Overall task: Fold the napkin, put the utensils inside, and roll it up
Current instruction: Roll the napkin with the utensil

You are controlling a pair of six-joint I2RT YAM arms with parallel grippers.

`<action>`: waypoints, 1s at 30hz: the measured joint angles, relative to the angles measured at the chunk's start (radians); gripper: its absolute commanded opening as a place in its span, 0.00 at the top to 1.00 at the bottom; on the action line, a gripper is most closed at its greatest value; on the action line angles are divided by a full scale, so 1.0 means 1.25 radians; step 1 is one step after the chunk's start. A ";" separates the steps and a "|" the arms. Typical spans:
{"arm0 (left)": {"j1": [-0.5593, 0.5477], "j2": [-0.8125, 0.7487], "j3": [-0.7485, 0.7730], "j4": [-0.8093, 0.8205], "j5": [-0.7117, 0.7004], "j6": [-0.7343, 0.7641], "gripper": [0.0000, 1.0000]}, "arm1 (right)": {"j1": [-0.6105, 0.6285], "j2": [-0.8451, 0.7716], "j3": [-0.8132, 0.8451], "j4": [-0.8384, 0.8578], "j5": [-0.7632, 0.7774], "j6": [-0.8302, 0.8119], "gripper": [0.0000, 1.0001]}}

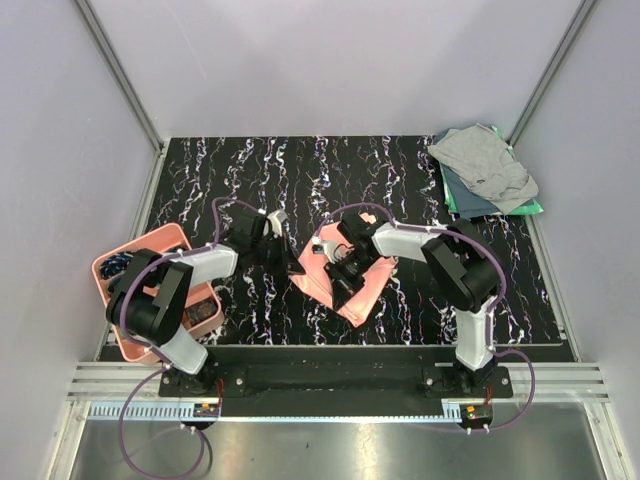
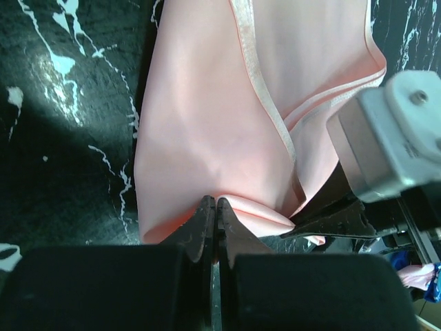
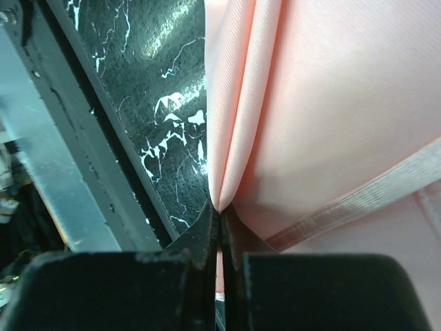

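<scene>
The salmon-pink napkin lies bunched on the black marbled table, between the two arms. My left gripper is at its left corner. In the left wrist view that gripper is shut on a raised fold of the napkin. My right gripper reaches over the middle of the cloth. In the right wrist view it is shut, pinching a double fold of the napkin beside its woven hem. The right arm's wrist shows close by in the left wrist view. No utensils show clearly.
A pink basket with dark items stands at the table's left edge. A grey cloth lies on a green one at the back right corner. The table's near edge and a metal rail run just beside the right gripper.
</scene>
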 measured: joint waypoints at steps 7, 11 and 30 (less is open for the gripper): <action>0.006 0.029 0.002 0.038 0.008 0.003 0.59 | -0.038 0.059 0.014 -0.003 -0.091 0.008 1.00; 0.018 0.022 0.003 0.057 0.002 0.003 0.44 | -0.049 0.074 0.017 -0.011 -0.121 0.011 1.00; 0.049 -0.060 -0.109 0.128 -0.005 0.045 0.24 | -0.063 0.103 0.033 -0.028 -0.164 0.012 1.00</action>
